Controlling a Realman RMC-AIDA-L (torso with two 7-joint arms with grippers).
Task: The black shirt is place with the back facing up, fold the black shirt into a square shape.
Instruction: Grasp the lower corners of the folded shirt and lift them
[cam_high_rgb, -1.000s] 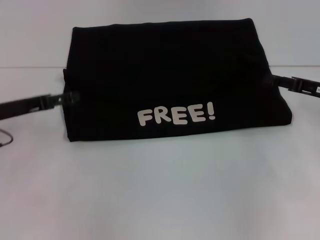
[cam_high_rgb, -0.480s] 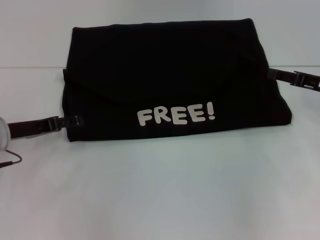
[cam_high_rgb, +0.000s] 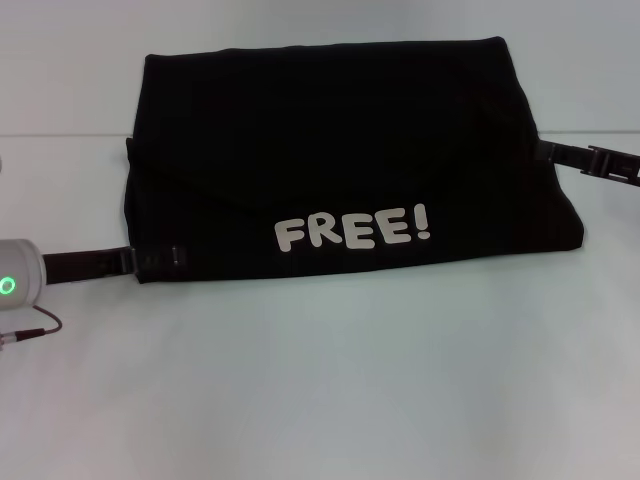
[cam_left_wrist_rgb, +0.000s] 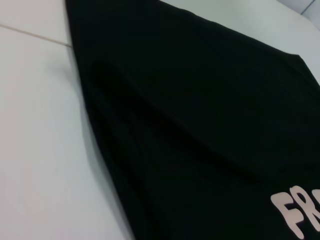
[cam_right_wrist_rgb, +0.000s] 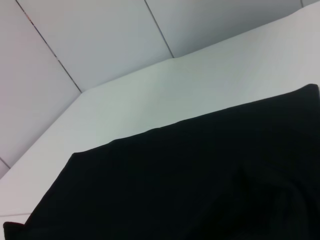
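Surface: white table (cam_high_rgb: 320, 380) fills the view, with pale panelled walls (cam_right_wrist_rgb: 100, 45) behind.
Black shirt: the black shirt (cam_high_rgb: 340, 140) lies folded into a wide block at the table's far centre, its upper layer draped forward.
Lettering: white "FREE!" (cam_high_rgb: 354, 229) runs along the near edge.
Left gripper: the left gripper (cam_high_rgb: 150, 259) reaches in at the shirt's near left corner, fingertips lost against the cloth; I cannot tell their state.
Right gripper: the right gripper (cam_high_rgb: 548, 152) meets the right edge, farther back; state likewise unclear.
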